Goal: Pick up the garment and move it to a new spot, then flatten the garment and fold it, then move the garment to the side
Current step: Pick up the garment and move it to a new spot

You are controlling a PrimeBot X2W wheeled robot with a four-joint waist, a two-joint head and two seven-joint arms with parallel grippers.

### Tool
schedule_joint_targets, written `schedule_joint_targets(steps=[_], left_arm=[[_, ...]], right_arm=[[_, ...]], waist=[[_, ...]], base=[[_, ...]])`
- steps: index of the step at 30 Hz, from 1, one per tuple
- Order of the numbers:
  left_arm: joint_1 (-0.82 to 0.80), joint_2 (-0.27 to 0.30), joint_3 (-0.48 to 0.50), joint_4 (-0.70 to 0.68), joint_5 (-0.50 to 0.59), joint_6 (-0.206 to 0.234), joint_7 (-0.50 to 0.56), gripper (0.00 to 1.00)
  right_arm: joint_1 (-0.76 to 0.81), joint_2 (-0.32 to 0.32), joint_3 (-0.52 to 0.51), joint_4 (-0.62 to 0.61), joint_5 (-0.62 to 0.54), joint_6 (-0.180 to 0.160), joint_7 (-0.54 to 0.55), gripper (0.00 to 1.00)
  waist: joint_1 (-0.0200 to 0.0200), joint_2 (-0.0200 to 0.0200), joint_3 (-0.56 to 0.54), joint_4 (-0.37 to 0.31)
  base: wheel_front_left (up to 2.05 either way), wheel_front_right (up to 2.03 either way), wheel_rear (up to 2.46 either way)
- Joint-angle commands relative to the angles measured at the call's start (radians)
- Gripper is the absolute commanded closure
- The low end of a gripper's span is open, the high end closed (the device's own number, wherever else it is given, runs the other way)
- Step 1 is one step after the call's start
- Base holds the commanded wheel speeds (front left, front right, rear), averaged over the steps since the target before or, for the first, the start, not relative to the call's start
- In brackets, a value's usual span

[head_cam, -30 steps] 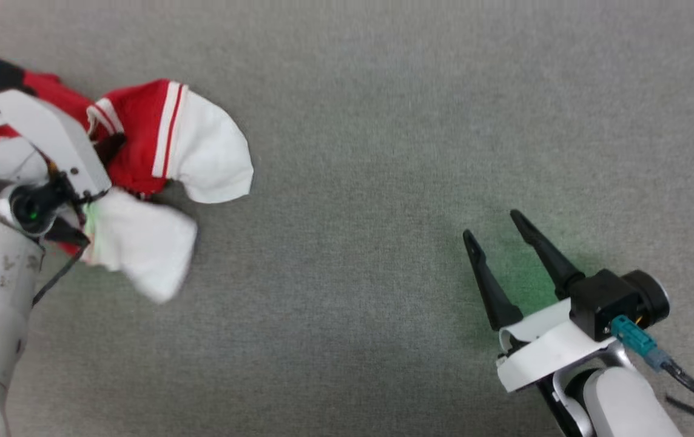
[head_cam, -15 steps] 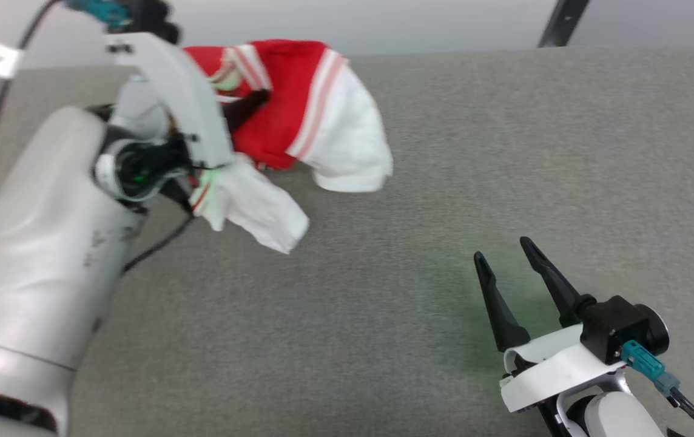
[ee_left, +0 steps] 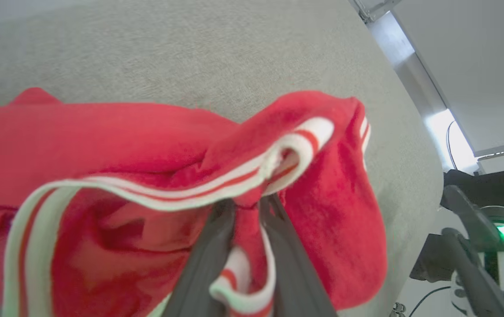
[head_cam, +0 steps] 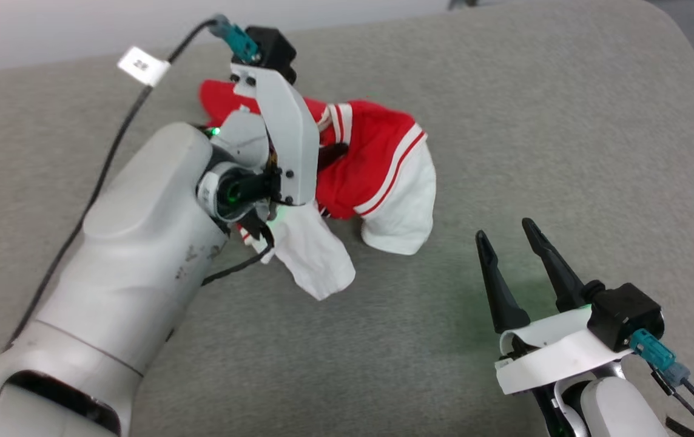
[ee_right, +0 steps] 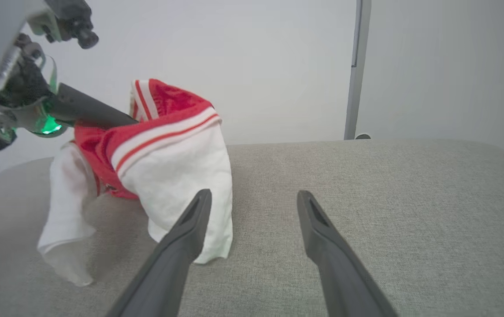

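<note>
The garment (head_cam: 377,164), red with white sleeves and striped trim, hangs bunched from my left gripper (head_cam: 332,152) above the grey surface, its white sleeves (head_cam: 316,258) drooping down. In the left wrist view the two dark fingers (ee_left: 208,259) pinch red cloth and striped trim of the garment (ee_left: 115,145) between them. My right gripper (head_cam: 508,237) stands open at the lower right, empty, just right of the hanging sleeve. The right wrist view shows the garment (ee_right: 168,167) ahead to the left of my right gripper (ee_right: 252,198), with one sleeve end touching the surface.
A grey fabric-covered surface (head_cam: 565,121) spreads under everything, with a rounded far right corner. A pale wall and a grey upright post (ee_right: 357,70) stand behind it. A cable with a white tag (head_cam: 141,64) runs along my left arm.
The head camera has shifted. My left arm has carried the garment rightward, closer to the right gripper. The right gripper has stayed open in about the same place.
</note>
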Motion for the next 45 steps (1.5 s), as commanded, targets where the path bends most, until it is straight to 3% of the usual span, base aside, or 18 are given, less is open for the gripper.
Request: schedule_joint_targets(steps=[1,9,17,21,22,23,34,45], left_arm=[[-0.013,0.004,-0.008,0.021,0.011,-0.005,-0.005,1.00],[-0.043,0.022,-0.075,0.170,0.089,-0.010,-0.033,1.00],[-0.039,0.020,-0.135,0.251,0.107,-0.012,-0.036,1.00],[-0.039,0.014,-0.160,0.239,0.095,-0.013,-0.059,0.53],[-0.037,0.012,-0.158,0.230,0.083,-0.013,-0.071,0.06],[-0.037,0.008,-0.155,0.222,0.074,-0.013,-0.083,0.00],[0.042,0.046,-0.122,0.082,-0.083,-0.014,-0.225,0.00],[0.361,0.154,-0.037,-0.048,-0.243,-0.014,-0.449,0.00]], right_arm=[[-0.011,0.004,0.006,0.000,0.014,-0.001,-0.007,0.00],[-0.038,0.004,0.024,-0.033,0.067,-0.001,-0.008,0.00],[-0.024,0.004,0.019,-0.042,0.075,-0.001,-0.009,0.00],[-0.020,0.004,0.016,-0.034,0.062,-0.001,-0.009,0.00],[-0.020,0.004,0.015,-0.032,0.057,-0.001,-0.009,0.00],[-0.018,0.004,0.013,-0.029,0.051,-0.001,-0.009,0.00],[0.011,0.001,-0.002,0.035,-0.041,-0.001,-0.009,0.00],[0.106,-0.067,-0.065,0.025,-0.058,-0.001,0.039,0.00]], waist=[[0.0000,0.0000,0.061,-0.073],[0.0000,0.0000,0.112,-0.147],[0.0000,0.0000,0.114,-0.158],[0.0000,0.0000,0.096,-0.138],[0.0000,0.0000,0.087,-0.130],[0.0000,0.0000,0.078,-0.120],[0.0000,0.0000,-0.055,0.003],[0.0000,0.0000,-0.156,0.101]], base=[[0.00,0.00,0.00],[0.00,0.00,0.00],[0.00,0.00,0.00],[0.00,0.00,0.00],[0.00,0.00,0.00],[0.00,0.00,0.00],[0.00,0.00,0.00],[0.00,0.00,0.00]])
